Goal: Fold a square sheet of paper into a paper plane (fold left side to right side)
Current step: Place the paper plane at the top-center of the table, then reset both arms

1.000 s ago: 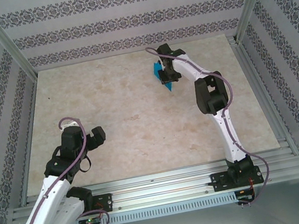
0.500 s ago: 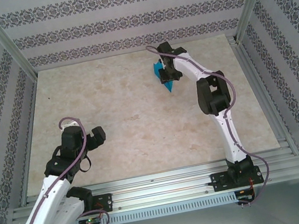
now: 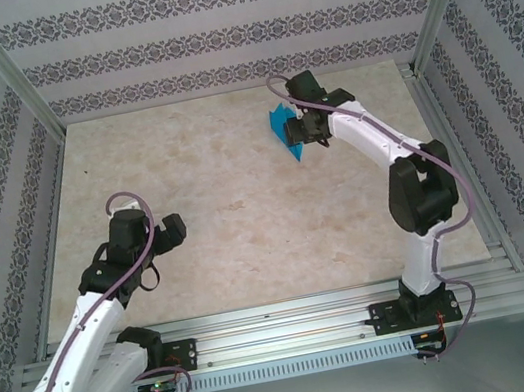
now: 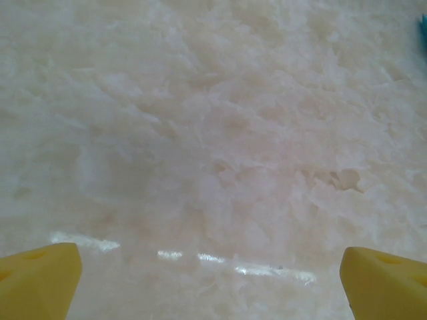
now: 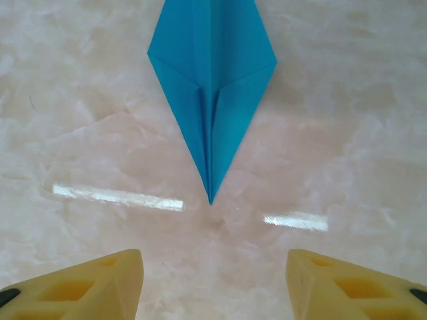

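Paper plane lies flat on the surface, far side, roughly 1 o'clock from the surface's middle in the top view. It's a folded dart with layered creases and a centre seam. Nose points about 5 o'clock there. In the right wrist view the plane runs straight down the middle, nose at 6 o'clock, tail cut off by the top edge.

Right hand sits just beside the plane, on its 3 o'clock side from above. Jaws are spread wide with nothing between them. In its wrist view the right hand has yellow fingertips at both bottom corners. The nose is near them but not touching (glare streaks on the surface in between). Can't tell from above how high the hand is.

Left hand is well apart from the plane, near side, about 8 o'clock from the surface's middle. It's also spread wide and gripping nothing. In the left wrist view the left hand is over bare marbled surface, yellow fingertips at the bottom corners.
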Robot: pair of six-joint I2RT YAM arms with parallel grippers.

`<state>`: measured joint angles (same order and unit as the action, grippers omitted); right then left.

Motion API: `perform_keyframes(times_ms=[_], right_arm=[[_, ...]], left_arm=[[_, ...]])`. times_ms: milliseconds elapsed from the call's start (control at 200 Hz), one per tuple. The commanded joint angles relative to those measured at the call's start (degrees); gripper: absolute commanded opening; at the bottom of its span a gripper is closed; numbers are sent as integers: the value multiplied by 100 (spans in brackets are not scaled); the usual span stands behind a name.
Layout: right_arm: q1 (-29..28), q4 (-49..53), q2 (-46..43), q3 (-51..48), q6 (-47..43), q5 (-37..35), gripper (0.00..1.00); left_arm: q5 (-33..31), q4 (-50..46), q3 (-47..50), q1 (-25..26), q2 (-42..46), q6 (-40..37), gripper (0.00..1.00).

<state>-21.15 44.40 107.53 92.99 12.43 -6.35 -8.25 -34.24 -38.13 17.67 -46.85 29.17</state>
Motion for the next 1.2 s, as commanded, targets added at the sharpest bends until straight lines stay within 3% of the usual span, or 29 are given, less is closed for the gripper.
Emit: perform_keyframes(times_ms=[0,220,460,689,934,1064,1194], right_arm=[[-28,-613,-777,-675,318,-521,60],[-12,-1299,-2171,-2105,529,-940,73],[299,-1914,-3466,-3410,553,-1648,98],[704,-3457,-4999,-5360,51,-1880,98],[794,-4460,-6093,-7072,-471,-2680,98],[1009,-4870,-6366,-7768,-408,-2411,98],[1265,-5031,-6063,-7802,-428,-2099,98]], left_arm=[[-335,-74,-464,-53,-141,-606,100],[-810,435,-472,-130,-219,-953,100],[-1878,1770,-63,-176,-297,-875,100],[-2729,2860,240,-300,-890,-1675,100],[-2051,3423,719,-555,-1414,-1645,100],[-1678,3677,1011,-772,-1355,-1947,100],[-1114,4314,1418,-1137,-1102,-1993,100]])
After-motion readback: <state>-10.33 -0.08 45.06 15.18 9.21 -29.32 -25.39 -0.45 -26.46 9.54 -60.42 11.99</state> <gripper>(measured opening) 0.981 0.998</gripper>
